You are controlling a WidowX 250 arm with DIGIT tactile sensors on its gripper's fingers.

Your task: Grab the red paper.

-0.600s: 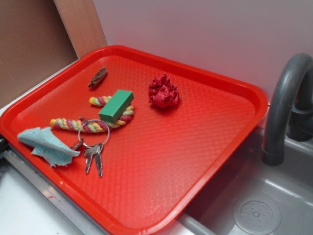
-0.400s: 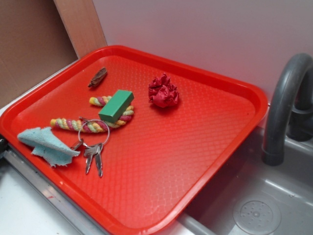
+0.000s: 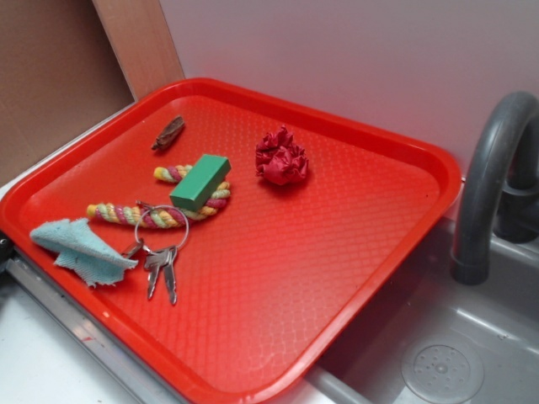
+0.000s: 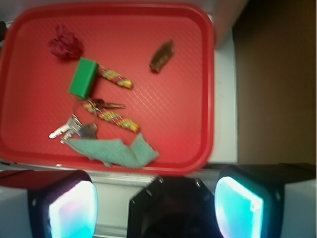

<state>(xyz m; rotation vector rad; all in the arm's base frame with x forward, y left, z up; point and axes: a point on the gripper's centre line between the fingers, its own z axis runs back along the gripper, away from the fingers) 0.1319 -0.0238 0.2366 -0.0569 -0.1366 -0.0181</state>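
Observation:
The red paper (image 3: 281, 157), a crumpled dark crimson ball, lies on the red tray (image 3: 362, 252) toward its back; in the wrist view the red paper (image 4: 65, 43) shows at the upper left. My gripper (image 4: 156, 208) hangs high above the tray's near edge, far from the paper. Its two glowing pads (image 4: 73, 210) stand wide apart with nothing between them, so it is open. The exterior view does not show the gripper.
On the tray lie a green block (image 3: 200, 181) across a coloured rope (image 3: 135, 215), a key ring with keys (image 3: 160, 252), a light blue cloth (image 3: 80, 248) and a brown piece (image 3: 168, 133). A grey sink (image 3: 446, 362) with a faucet (image 3: 493, 181) lies to the right.

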